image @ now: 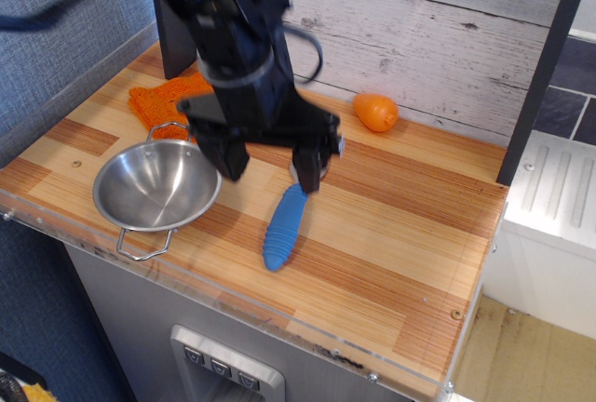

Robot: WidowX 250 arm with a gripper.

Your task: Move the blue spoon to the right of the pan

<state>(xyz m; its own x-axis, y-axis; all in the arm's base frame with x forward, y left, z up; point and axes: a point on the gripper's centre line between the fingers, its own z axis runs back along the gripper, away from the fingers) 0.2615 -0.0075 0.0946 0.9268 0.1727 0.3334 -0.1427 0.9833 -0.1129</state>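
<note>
The blue spoon (282, 227) lies flat on the wooden counter, just right of the pan. Its ribbed blue handle points toward the front edge. Its metal bowl is hidden behind my gripper's finger. The pan (156, 188) is a shiny steel bowl with two wire loop handles. It sits at the counter's front left. My gripper (270, 162) hangs above the spoon's far end, raised off the counter. Its two dark fingers are spread wide apart and hold nothing.
An orange cloth (172, 104) lies behind the pan by the wall. An orange fruit-shaped object (375, 112) sits at the back against the plank wall. The counter's front edge (279, 318) has a clear plastic lip. A dark post (545, 67) stands at the right.
</note>
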